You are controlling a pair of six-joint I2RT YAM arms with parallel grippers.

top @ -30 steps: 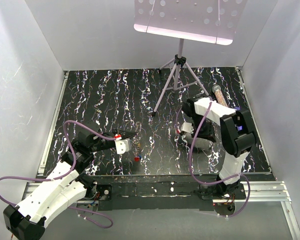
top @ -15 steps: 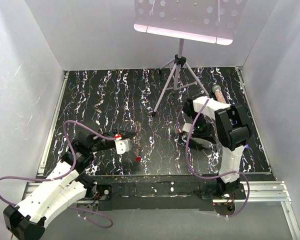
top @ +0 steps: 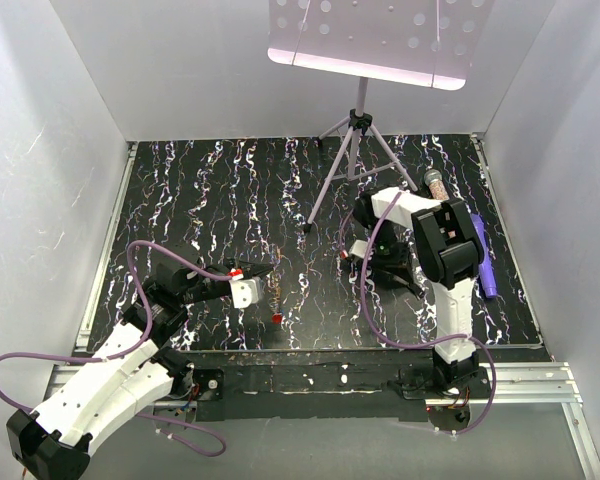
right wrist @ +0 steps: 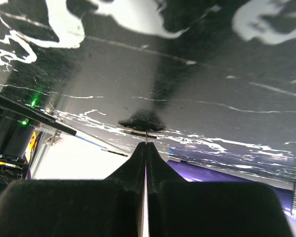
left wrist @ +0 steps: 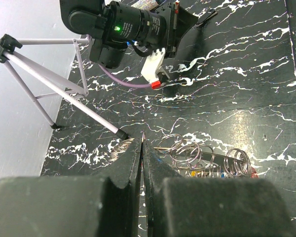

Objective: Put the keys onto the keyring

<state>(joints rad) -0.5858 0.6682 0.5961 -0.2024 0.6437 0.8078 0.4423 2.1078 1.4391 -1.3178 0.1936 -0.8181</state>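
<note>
The left hand (left wrist: 142,143) is clenched on the keyring (left wrist: 197,157), whose wire loops fan out on both sides of its tips. From above, the strand trails from that hand toward 6 o'clock and ends in a small red piece (top: 276,317) just over the worktop (top: 210,190). Small blue and yellow bits sit among the loops. They may be the heads of keys, but I cannot tell whether any key is threaded on.

The right hand (right wrist: 146,143), at 3 o'clock from the left and well apart from it, is also clenched. A thin sliver shows at its tips close to the worktop, possibly a key seen edge-on, though that is not clear.

As I judge it, the task is mid-way at best. The ring is held ready, no key is at the ring now, and bringing one across and threading it is not yet done.
</note>
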